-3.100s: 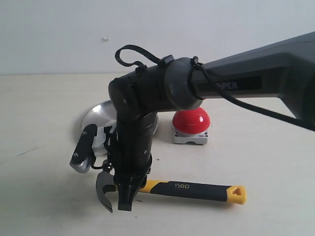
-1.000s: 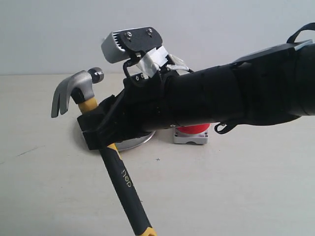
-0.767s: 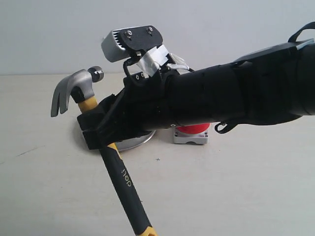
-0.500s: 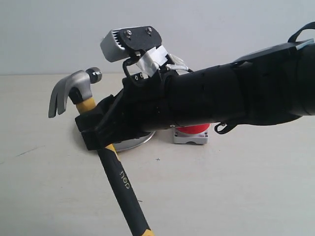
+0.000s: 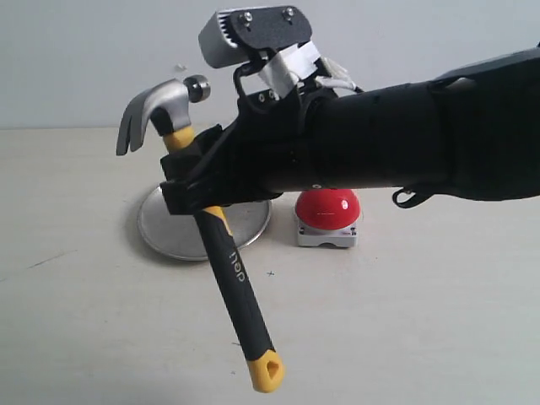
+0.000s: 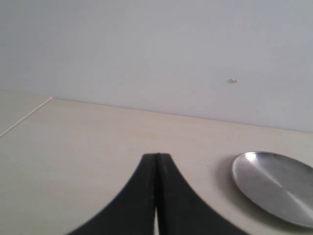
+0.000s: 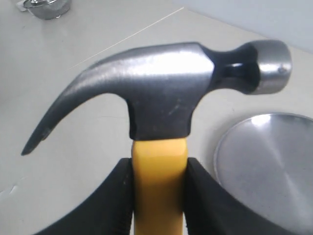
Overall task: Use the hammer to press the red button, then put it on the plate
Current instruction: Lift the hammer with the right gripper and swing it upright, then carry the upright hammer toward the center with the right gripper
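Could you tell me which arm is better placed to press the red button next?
The right gripper: its jaws clamp the hammer below the head, lifted near the red button. The left gripper has its jaws shut, empty.

The hammer [image 5: 226, 253] carries the yellow word "deli" along its black grip.

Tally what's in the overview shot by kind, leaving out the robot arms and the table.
hammer: 1
button: 1
plate: 1
Total: 3
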### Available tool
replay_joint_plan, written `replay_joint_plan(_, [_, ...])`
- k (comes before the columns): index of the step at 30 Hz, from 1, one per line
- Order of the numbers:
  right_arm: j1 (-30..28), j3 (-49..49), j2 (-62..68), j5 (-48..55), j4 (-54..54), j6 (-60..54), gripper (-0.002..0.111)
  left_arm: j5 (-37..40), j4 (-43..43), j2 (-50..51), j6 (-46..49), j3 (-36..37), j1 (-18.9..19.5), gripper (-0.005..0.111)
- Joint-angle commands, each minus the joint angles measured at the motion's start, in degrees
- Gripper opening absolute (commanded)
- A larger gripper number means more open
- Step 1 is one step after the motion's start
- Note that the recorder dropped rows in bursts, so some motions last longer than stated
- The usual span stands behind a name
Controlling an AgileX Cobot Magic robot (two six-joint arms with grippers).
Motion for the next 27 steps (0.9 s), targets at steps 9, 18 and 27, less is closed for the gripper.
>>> replay_joint_plan(9, [-0.24,3.16,-3.24,-10.65,1.48,0.53,0.000,-0.71,2.92,-0.34,0.90,0.20,0.10,0.000])
replay_joint_plan(18, [-0.24,3.16,-3.41,-14.70,1.48,1.74,0.000,-6.10,0.87,-0.34,-16.93,0.20,0.10,0.000])
replay_joint_plan(27, [-0.24,3.16,-1.75,-20.45,1.48,0.56,0.000,-5.88,0.87,-0.34,-17.08,0.20,0.10,0.000])
